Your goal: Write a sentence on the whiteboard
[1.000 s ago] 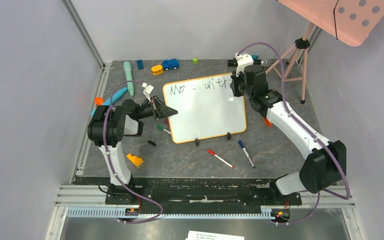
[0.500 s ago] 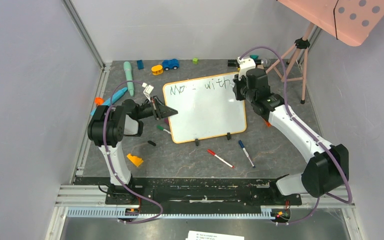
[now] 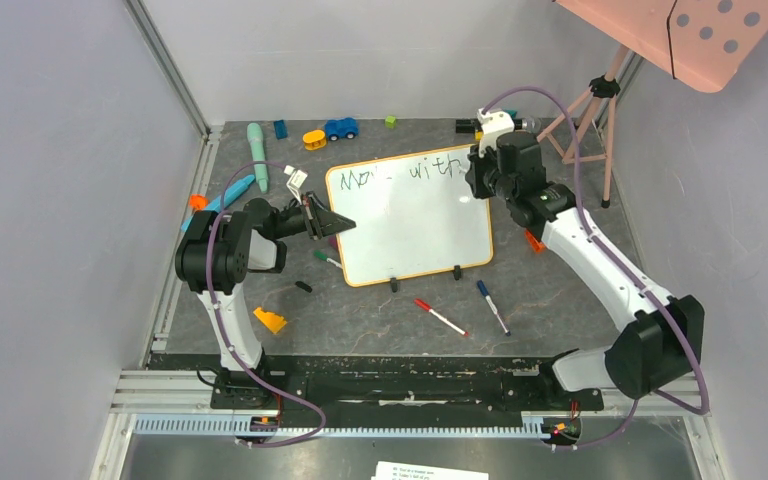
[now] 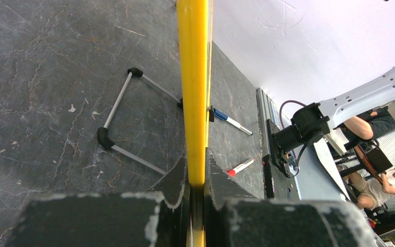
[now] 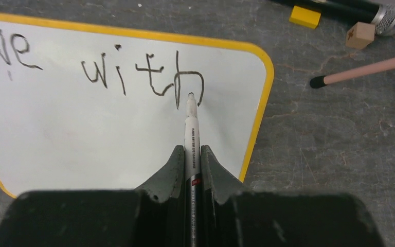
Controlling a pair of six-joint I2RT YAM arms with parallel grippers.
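Observation:
The whiteboard (image 3: 410, 225) with its orange frame stands propped up on the dark table; it also shows in the right wrist view (image 5: 108, 134). The sentence (image 3: 415, 172) reads "Move with" along its far edge, with "with" clear in the right wrist view (image 5: 144, 77). My left gripper (image 3: 345, 224) is shut on the board's left edge, seen as a yellow strip (image 4: 194, 92) between the fingers. My right gripper (image 5: 191, 154) is shut on a white marker (image 5: 190, 128), its tip at the "h". In the top view the right gripper (image 3: 482, 180) is over the board's far right corner.
A red marker (image 3: 440, 317) and a blue marker (image 3: 492, 306) lie in front of the board. Toys sit at the back: a blue car (image 3: 340, 128), yellow piece (image 3: 314, 139), teal tools (image 3: 258, 155). An orange wedge (image 3: 269, 320) lies near left. A tripod (image 3: 590, 120) stands at right.
My right gripper has shifted slightly right along the board's far edge with the marker, finishing the "h" of "with". The left arm has not moved.

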